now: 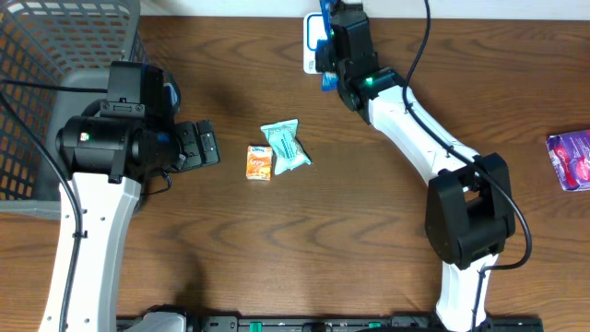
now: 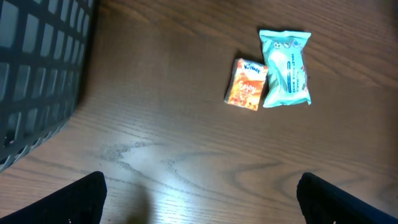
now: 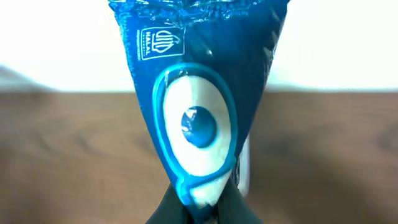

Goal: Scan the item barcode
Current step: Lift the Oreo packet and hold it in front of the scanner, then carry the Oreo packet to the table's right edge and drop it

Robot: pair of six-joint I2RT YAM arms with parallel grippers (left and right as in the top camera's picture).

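Right fingers (image 3: 239, 211) pressed together, pinching the bottom edge of the blue packet (image 3: 199, 93), which stands upright in front of the wrist camera with a white oval and blue dot facing it. From overhead, the right arm (image 1: 415, 129) is stretched to the far edge of the bench (image 1: 369, 231), and the packet is held there just beside a white object (image 1: 312, 41); can't tell what that is or if they touch. Left fingers (image 2: 81, 199) spread wide with nothing between them, low over bare wood at the left side, pointing toward the middle. Orange packet (image 1: 260, 161) and teal packet (image 1: 284, 146) lie flat mid-bench, side by side and touching or nearly so, the teal one on the right and slightly further back. Purple packet (image 1: 572, 159) lies at the right edge, well apart from the rest. Grey basket (image 1: 55, 55) sits in the far left corner, behind the left arm (image 1: 101, 148).
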